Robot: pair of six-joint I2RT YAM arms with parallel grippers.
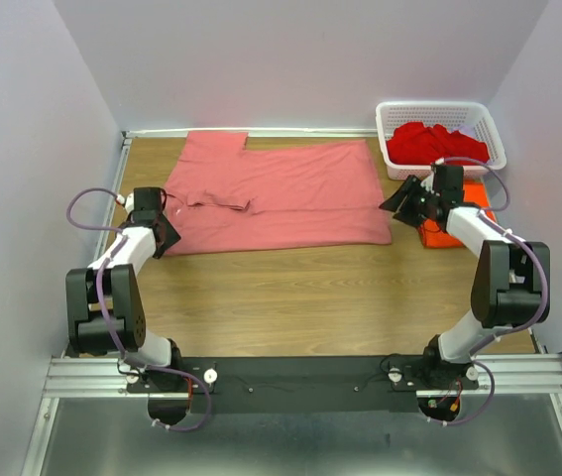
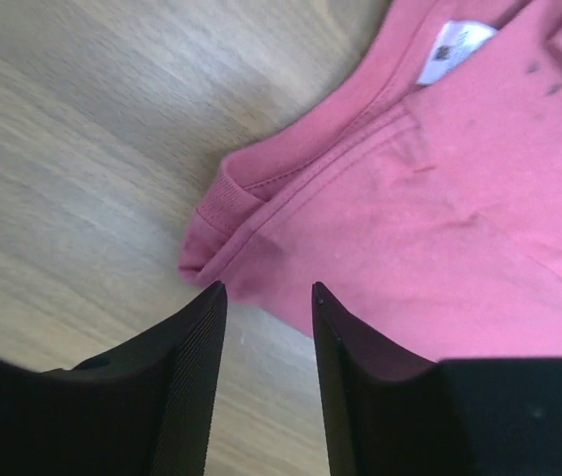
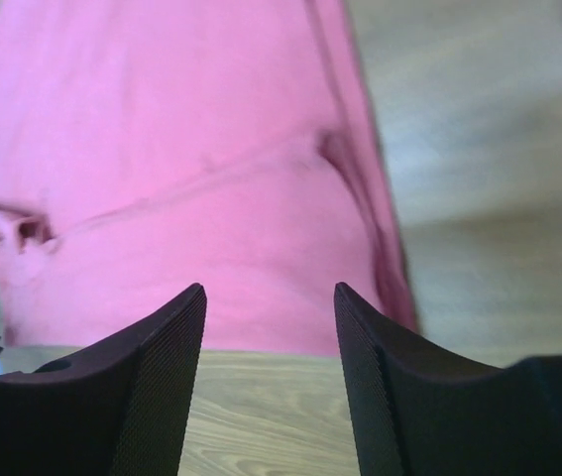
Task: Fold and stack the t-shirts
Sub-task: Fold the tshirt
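The pink tee (image 1: 281, 193) lies spread flat on the table (image 1: 290, 297), its long axis running left to right between the two arms. At its left end a hemmed corner sits just ahead of the left gripper (image 2: 268, 290). Those fingers are parted, with nothing between them and the cloth's edge under the tips. At the other end the tee's right edge lies just beyond the right gripper (image 3: 269, 290), which is also spread and empty, pointing in over the cloth. So each arm has its own end, and the left is closer than the right. Further right, the orange tee (image 1: 459, 223) lies just beside the right arm, and red tees (image 1: 434, 144) are heaped in the basket (image 1: 439, 107).
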